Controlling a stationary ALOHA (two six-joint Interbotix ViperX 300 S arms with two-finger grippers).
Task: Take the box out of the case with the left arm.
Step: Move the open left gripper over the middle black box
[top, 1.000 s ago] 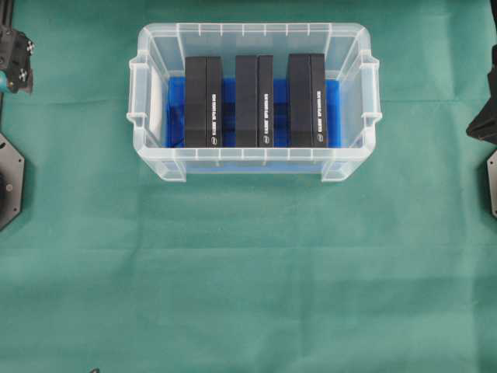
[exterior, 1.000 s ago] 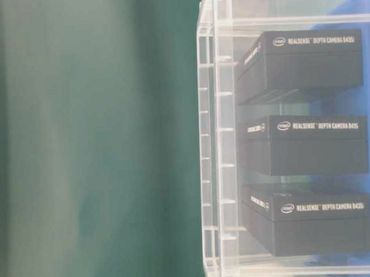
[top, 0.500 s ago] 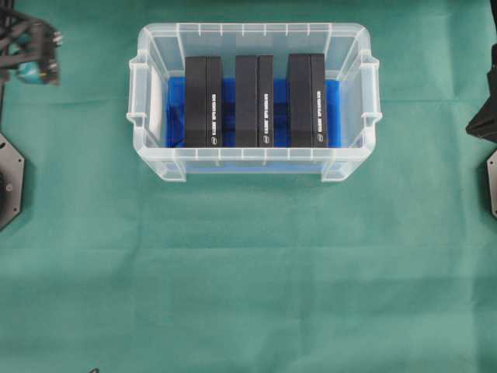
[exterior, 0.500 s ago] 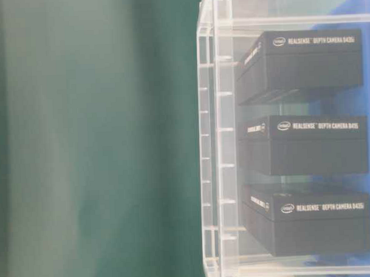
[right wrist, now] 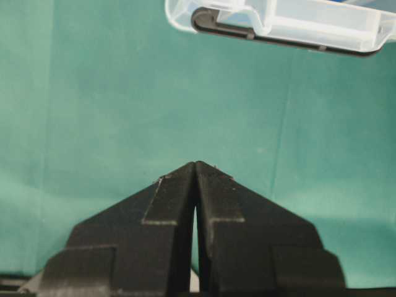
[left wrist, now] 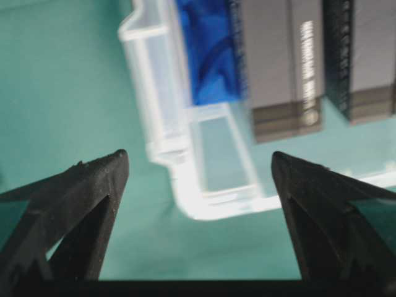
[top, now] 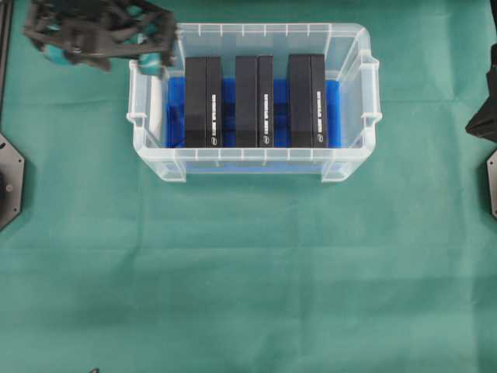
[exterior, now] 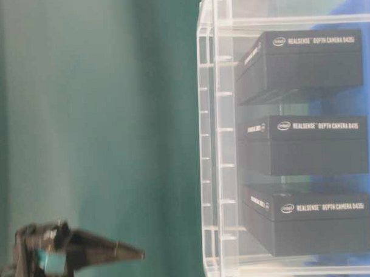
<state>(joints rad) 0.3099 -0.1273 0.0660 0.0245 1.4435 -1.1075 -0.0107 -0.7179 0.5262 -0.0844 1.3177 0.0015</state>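
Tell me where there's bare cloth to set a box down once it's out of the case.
The wide green cloth in front of the case is bare, as are strips at its right and left ends. Inside, three black boxes crowd it.

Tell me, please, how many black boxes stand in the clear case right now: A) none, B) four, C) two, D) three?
D: the overhead view shows three black boxes standing side by side inside the case on its blue lining.

Robot lab bench: green cloth [top: 248,280], mounted arm bases [top: 8,180]
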